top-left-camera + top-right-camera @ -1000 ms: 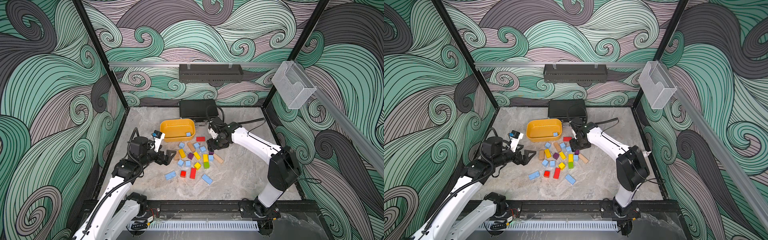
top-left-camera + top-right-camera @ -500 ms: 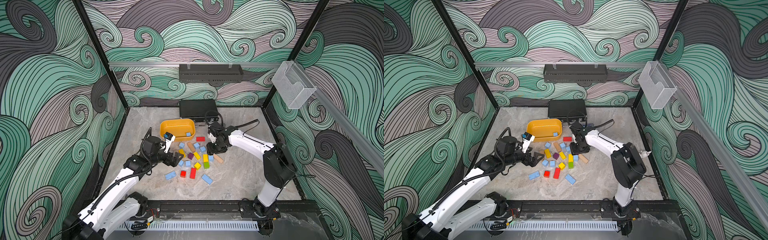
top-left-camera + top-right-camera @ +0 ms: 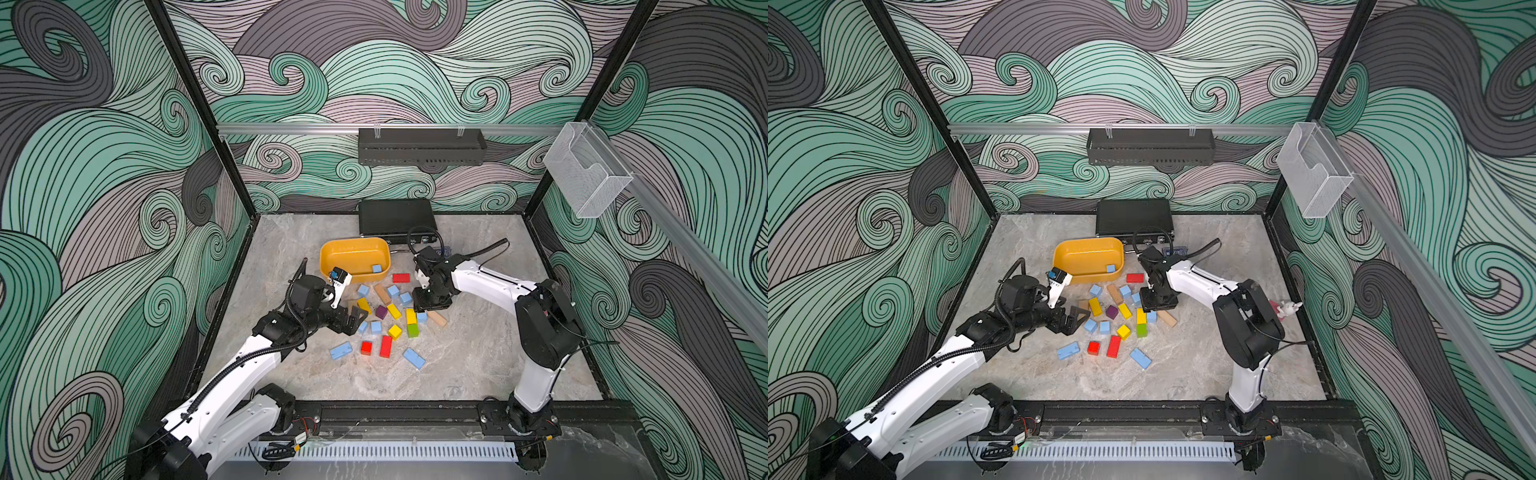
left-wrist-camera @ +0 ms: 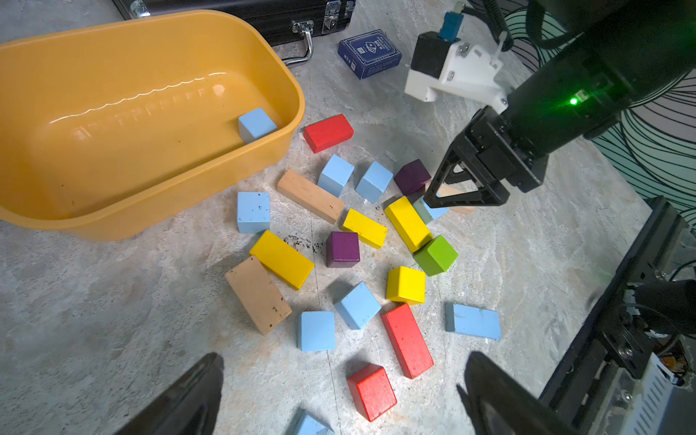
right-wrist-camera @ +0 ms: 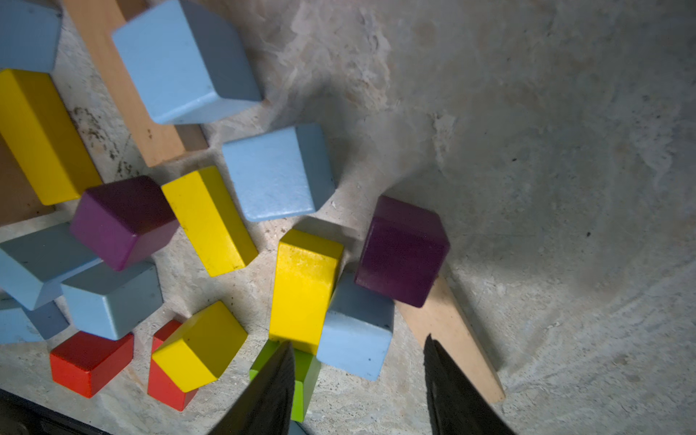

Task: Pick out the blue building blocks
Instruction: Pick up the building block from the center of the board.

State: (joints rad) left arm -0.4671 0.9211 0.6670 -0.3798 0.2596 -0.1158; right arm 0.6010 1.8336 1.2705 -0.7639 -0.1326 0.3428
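Several light blue building blocks lie mixed with other colours in a pile at the table's middle, among them a brick (image 3: pixel 341 350) and cubes (image 4: pixel 316 331) (image 4: pixel 357 305). One blue cube (image 4: pixel 256 124) sits inside the yellow bin (image 4: pixel 297 98). My right gripper (image 5: pixel 357 399) points down over a blue cube (image 5: pixel 354 331) (image 3: pixel 421 317). Its jaws are partly drawn in on either side of the cube, with gaps showing. My left gripper (image 4: pixel 339 399) (image 3: pixel 355 322) is wide open at the pile's left edge. A red cube (image 4: pixel 371 391) and other blocks lie on the floor between its fingers.
Red, yellow, purple, green and tan blocks crowd the blue ones; a yellow brick (image 5: pixel 305 286) and a purple cube (image 5: pixel 403 250) touch the cube under my right gripper. Behind the bin is a black case (image 3: pixel 395 216), and to the bin's right a navy card box (image 4: pixel 369 52).
My left arm has swung in from the left to the pile's edge, still open. My right gripper's jaws have narrowed around the blue cube.
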